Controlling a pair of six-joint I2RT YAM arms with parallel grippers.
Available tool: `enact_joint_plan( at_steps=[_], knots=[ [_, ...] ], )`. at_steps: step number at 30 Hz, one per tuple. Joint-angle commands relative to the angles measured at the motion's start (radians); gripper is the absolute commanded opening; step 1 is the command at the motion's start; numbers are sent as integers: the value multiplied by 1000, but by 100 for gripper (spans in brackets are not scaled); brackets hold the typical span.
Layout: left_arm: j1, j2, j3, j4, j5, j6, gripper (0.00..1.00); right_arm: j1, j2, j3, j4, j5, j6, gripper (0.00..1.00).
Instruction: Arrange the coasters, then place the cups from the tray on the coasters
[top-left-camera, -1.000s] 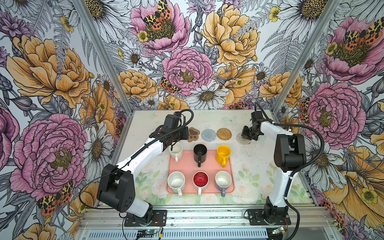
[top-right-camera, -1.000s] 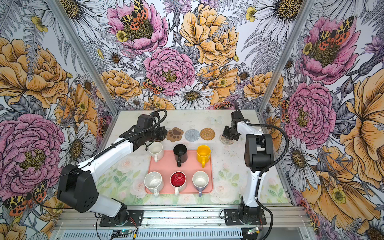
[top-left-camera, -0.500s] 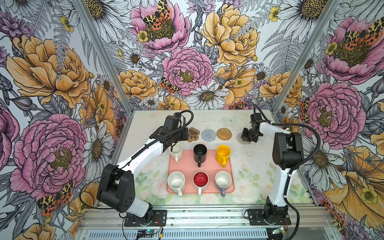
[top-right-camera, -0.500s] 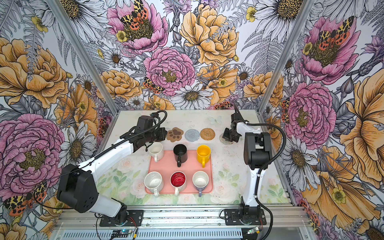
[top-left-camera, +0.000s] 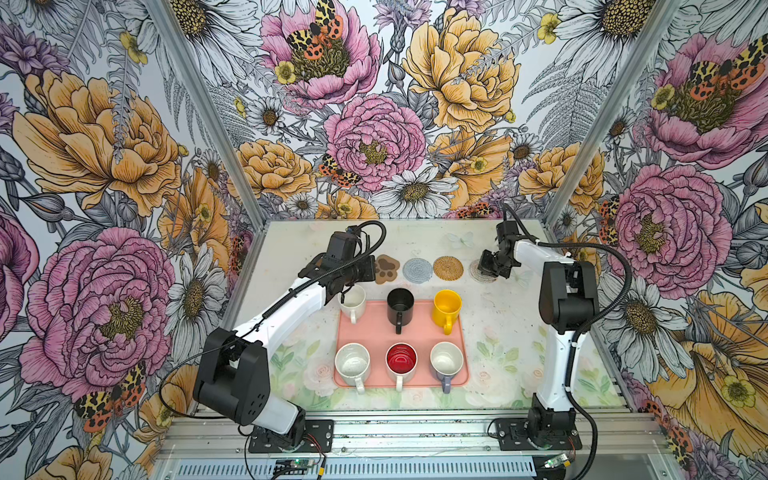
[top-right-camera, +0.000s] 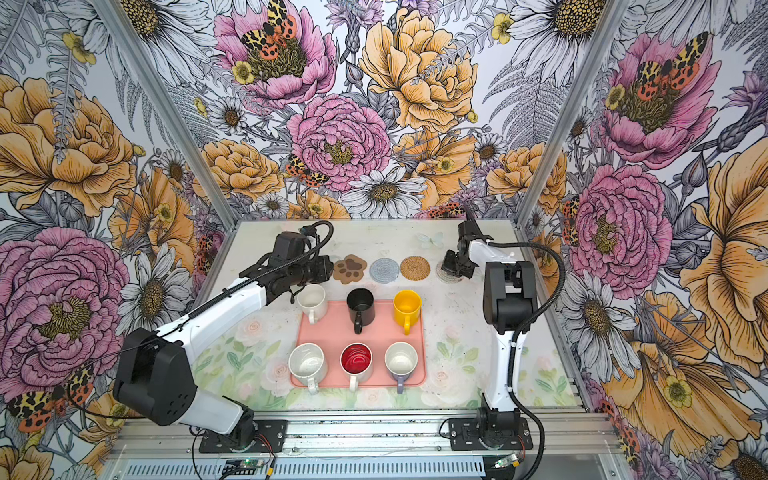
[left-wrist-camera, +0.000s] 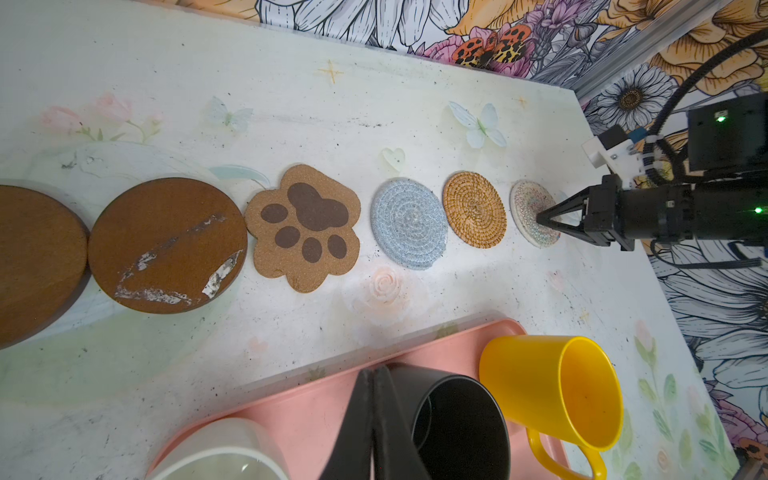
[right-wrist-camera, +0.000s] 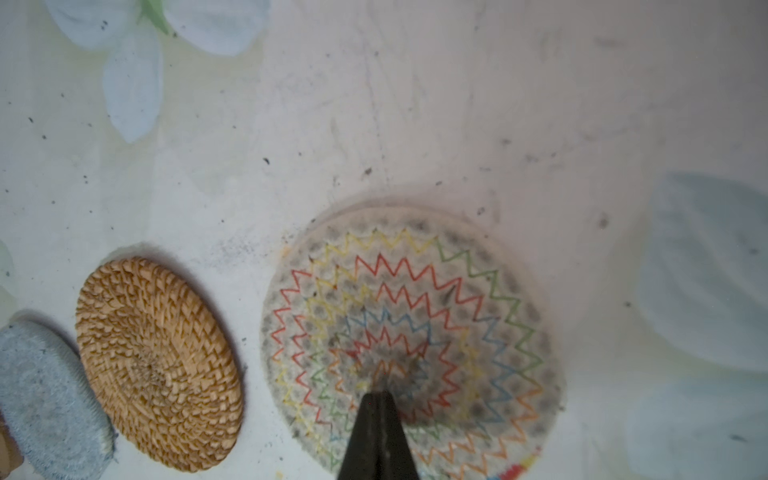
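Several coasters lie in a row behind the tray (top-left-camera: 419, 334): two brown discs (left-wrist-camera: 166, 245) that the left arm hides in both top views, a paw shape (top-left-camera: 387, 268), a grey-blue round (top-left-camera: 417, 270), a rattan round (top-left-camera: 448, 267) and a cream round with coloured zigzag stitching (right-wrist-camera: 415, 332). My right gripper (right-wrist-camera: 376, 392) is shut, its tips resting on the cream round. My left gripper (left-wrist-camera: 372, 374) is shut and empty, over the tray between a white cup (top-left-camera: 353, 301) and the black cup (top-left-camera: 400, 306). The yellow (top-left-camera: 446, 307), speckled white (top-left-camera: 352, 363), red-lined (top-left-camera: 401, 359) and lavender (top-left-camera: 446, 359) cups stand on the tray.
Flowered walls close in the table (top-left-camera: 498, 332) at the back and on both sides. The right arm's elbow (top-left-camera: 567, 291) rises to the right of the tray. The left arm (top-left-camera: 291, 311) stretches across the table's left part.
My right gripper and its elbow have shifted slightly to the left, tips staying on the cream coaster. The left arm has not moved.
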Motion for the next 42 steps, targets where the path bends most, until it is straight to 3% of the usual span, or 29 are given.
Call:
enact_joint_plan(
  at_steps=[1,25,42],
  knots=[
    [15,-28,-12,19,-16,-6,7,15,47,19,5,-5,16,0],
    [23,-30,-19,19,-11,-1,7,39,49,26,-2,-36,16,1],
    [21,-56,-13,11,-5,5,13,34,13,118,-9,-93,6,25]
  ],
)
